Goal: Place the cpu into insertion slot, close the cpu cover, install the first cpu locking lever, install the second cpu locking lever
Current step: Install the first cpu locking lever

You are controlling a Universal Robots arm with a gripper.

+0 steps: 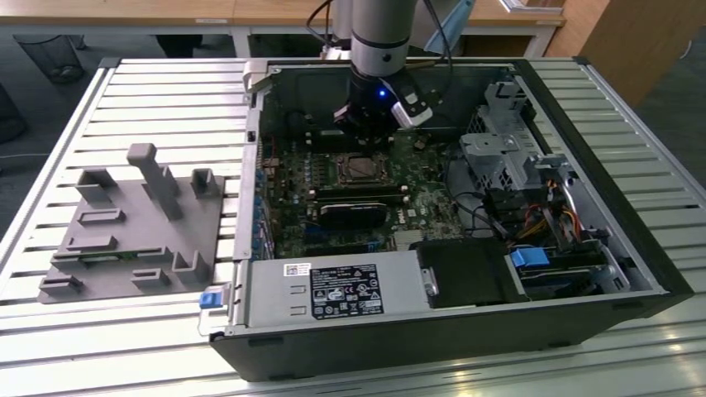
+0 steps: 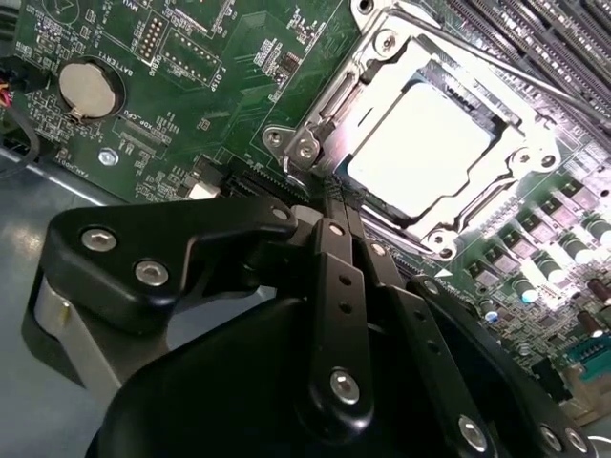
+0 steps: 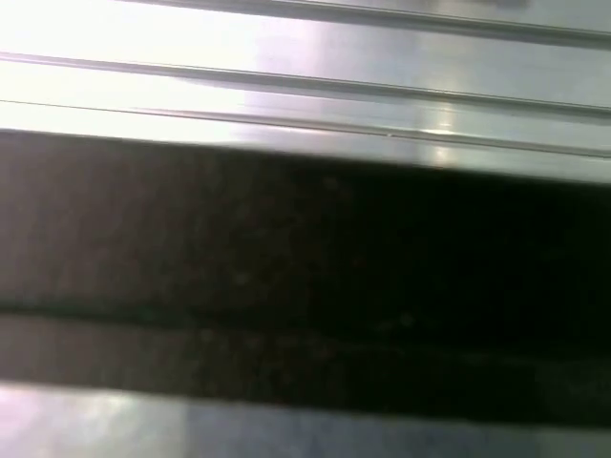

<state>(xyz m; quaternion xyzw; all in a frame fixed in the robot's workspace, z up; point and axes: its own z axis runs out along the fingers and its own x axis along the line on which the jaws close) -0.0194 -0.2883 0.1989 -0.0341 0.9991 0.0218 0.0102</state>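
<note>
Exterior view: one open computer case (image 1: 441, 248) lies on its side on a slatted metal bench (image 1: 132, 91), its green circuit board (image 1: 289, 207) facing up. The single arm (image 1: 381, 33) reaches down into the case from the far side, and its tool (image 1: 364, 136) hangs just beyond the insertion slot (image 1: 360, 168), close above the board. The slot sits near the middle of the board, with a black heatsink-like block (image 1: 353, 217) just on its near side. One power supply box (image 1: 331, 291) fills the near wall of the case, and a bundle of cables (image 1: 524, 217) and drive cages lies toward the exterior view's right. One grey moulded fixture (image 1: 132, 227) rests on the bench, well apart on the exterior view's left.

Second wrist view: the tool (image 2: 334, 196) has its fingers drawn together to a narrow tip with nothing between them, the tip reaching the edge of the slot's metal frame. The cpu (image 2: 430, 143) lies flat in the slot, its pale square top upward and edges parallel to the frame. The cpu cover (image 2: 420, 72) lies down around it, the chip showing through the window. One round coin battery (image 2: 88, 88) sits on the board, well apart from the slot.
</note>
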